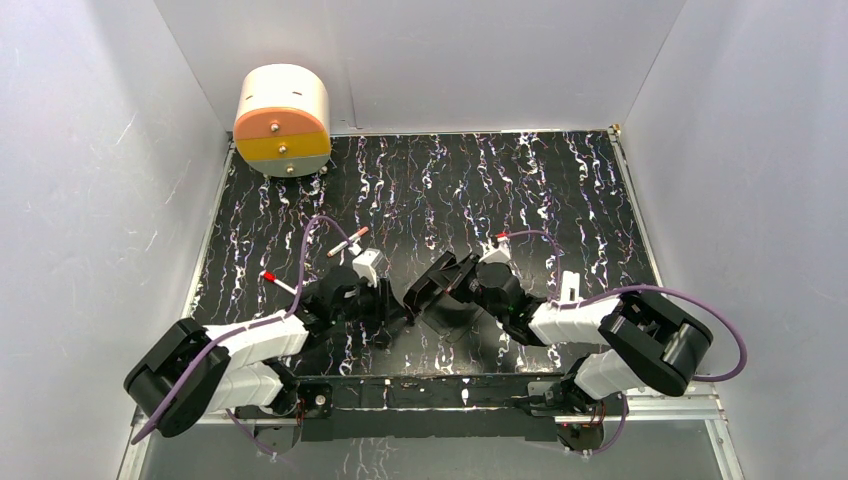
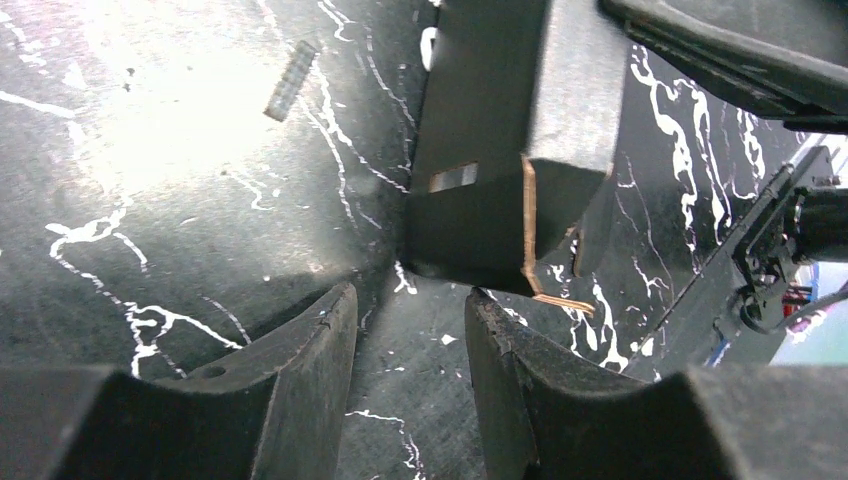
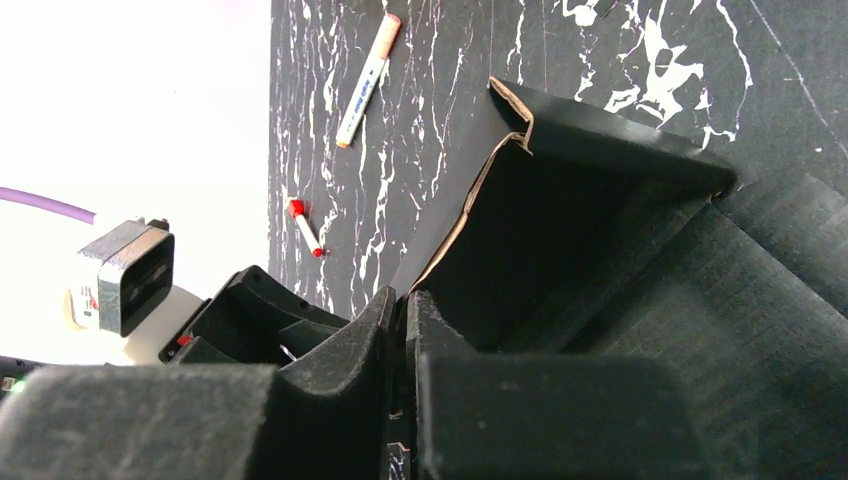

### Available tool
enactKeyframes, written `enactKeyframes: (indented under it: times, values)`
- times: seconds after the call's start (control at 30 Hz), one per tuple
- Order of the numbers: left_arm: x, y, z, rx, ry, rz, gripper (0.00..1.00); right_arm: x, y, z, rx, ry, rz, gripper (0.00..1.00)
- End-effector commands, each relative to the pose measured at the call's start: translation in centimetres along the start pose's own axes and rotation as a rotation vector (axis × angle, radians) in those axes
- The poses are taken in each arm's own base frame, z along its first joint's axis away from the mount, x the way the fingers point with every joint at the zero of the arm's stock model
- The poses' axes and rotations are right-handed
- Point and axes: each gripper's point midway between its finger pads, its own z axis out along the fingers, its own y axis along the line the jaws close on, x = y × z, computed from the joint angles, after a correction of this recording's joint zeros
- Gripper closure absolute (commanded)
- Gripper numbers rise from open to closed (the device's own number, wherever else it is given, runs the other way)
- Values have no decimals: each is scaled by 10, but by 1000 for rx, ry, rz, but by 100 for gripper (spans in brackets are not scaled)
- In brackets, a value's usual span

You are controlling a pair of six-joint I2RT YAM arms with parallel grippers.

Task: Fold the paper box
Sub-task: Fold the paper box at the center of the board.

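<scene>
Top external: white-veined black tabletop, grey walls around, paper box mid-table.

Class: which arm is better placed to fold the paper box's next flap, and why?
Left, probably. The left tool is open and free, facing the paper box at its raised corner; the right tool is pinched on a box wall, steadying it.

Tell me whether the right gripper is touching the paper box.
Touching. In the right wrist view, the right gripper has its fingers pinched on the lower edge of a paper box panel, with no gap showing.
</scene>
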Motion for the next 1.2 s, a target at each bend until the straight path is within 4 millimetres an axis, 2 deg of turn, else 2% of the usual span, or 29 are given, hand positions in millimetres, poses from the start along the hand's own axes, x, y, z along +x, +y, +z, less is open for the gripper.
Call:
enactKeyframes:
  times: [0.0, 0.17, 0.3, 0.5, 0.63, 0.93, 1.07, 1.17]
  values:
    - [-24, -27, 2, 91, -71, 57, 59, -8, 5, -2, -27, -37, 18, 88]
    - [-28, -36, 6, 106, -94, 61, 60, -7, 2, -3, -20, -37, 24, 92]
    - [-34, -43, 13, 96, -118, 65, 64, -7, -1, -4, -14, -42, 34, 93]
    - [-42, -61, 17, 81, -167, 50, 77, -9, -6, -6, 1, -59, 57, 93]
    - [-50, -67, 19, 38, -216, 12, 78, -12, -9, -7, 12, -78, 61, 92]
    - [-60, -69, 26, -21, -222, 69, 77, -18, -6, -9, 17, -93, 16, 90]
    - [-60, -55, 31, -110, -211, 65, 77, -14, -7, -10, 5, -77, 0, 87]
    - [-59, -47, 29, -159, -198, 69, 74, -16, -8, -14, 8, -78, -53, 81]
